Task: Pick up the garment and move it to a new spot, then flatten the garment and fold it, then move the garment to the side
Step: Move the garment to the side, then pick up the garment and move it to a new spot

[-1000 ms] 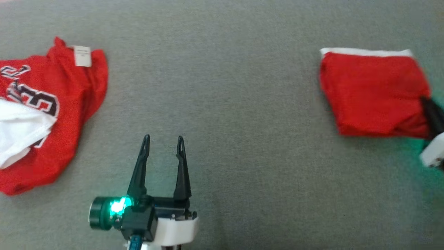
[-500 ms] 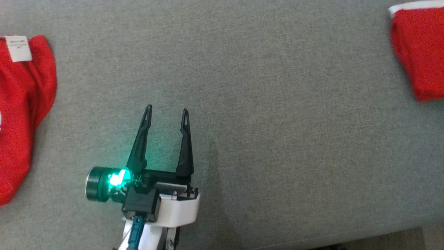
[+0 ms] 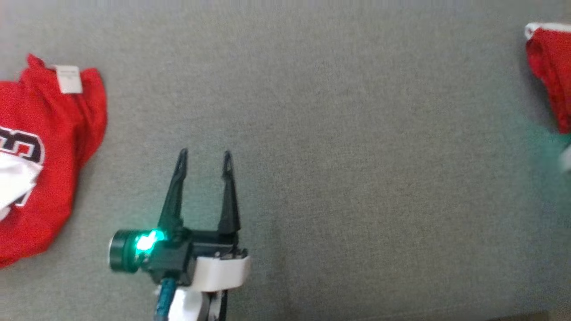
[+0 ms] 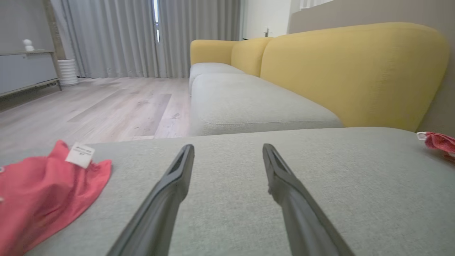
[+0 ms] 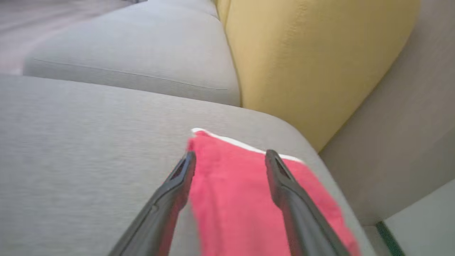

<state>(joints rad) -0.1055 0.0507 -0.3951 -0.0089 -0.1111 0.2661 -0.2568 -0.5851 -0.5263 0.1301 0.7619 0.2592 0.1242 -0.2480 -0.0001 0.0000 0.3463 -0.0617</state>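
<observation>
**Folded garment (image 3: 549, 71) lies at the right edge of the cushion (image 3: 339, 147), both claws spread**

The folded garment, red with a white band along its far edge, lies flat at the far right of the grey cushion. In the right wrist view it is close to the cushion's rounded right edge and near the yellow backrest (image 5: 312, 53). The right gripper (image 5: 230, 154) hangs just over it with its fingers spread apart and nothing between them. Its left finger sits above the garment's left border.

The left gripper (image 3: 204, 157) hovers over bare cushion near the front. Its fingers are likewise wide apart and empty.

At the far left a crumpled red jersey (image 3: 53, 133) with a white label (image 3: 69, 79) runs off the left side of the head view. A broad stretch of open grey fabric lies between the jersey and the folded garment, on both sides of the left gripper. In the left wrist view, a second cushion and wooden floor (image 4: 106, 106) lie beyond the cushion's far edge.
</observation>
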